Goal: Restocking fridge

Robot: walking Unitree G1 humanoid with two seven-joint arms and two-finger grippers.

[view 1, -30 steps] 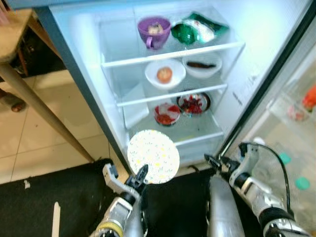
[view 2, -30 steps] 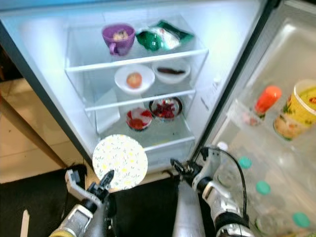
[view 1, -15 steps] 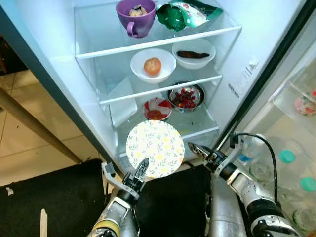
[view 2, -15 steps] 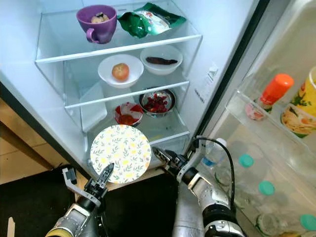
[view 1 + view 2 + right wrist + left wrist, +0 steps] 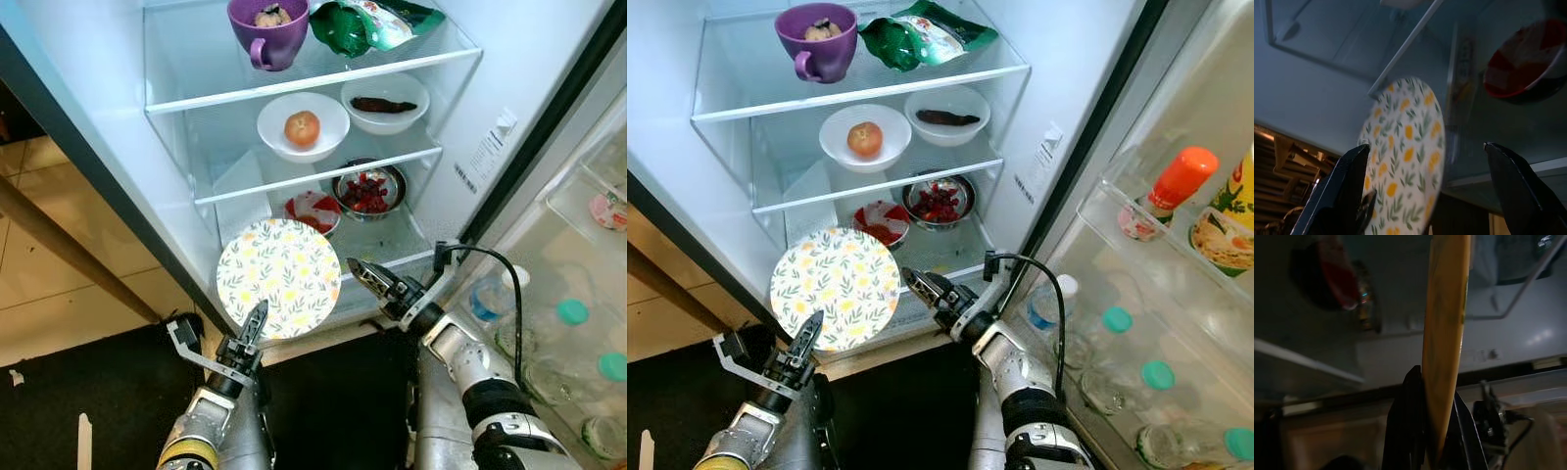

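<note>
Left gripper (image 5: 252,332) fingers pinch floral plate (image 5: 279,278) upright before the fridge's bottom shelf (image 5: 392,247). Right gripper (image 5: 375,283) fingers spread wide, just beside plate.

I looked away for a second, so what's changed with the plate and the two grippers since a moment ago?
The right gripper has reached in, open, toward the plate, which the left gripper still pinches by its lower edge. The camera came closer to the fridge. The bowls on the shelves look unmoved.

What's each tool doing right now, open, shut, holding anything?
Left tool: shut on the floral plate, gripping its lower rim, plate held upright before the fridge.
Right tool: open, empty, beside the plate.
</note>
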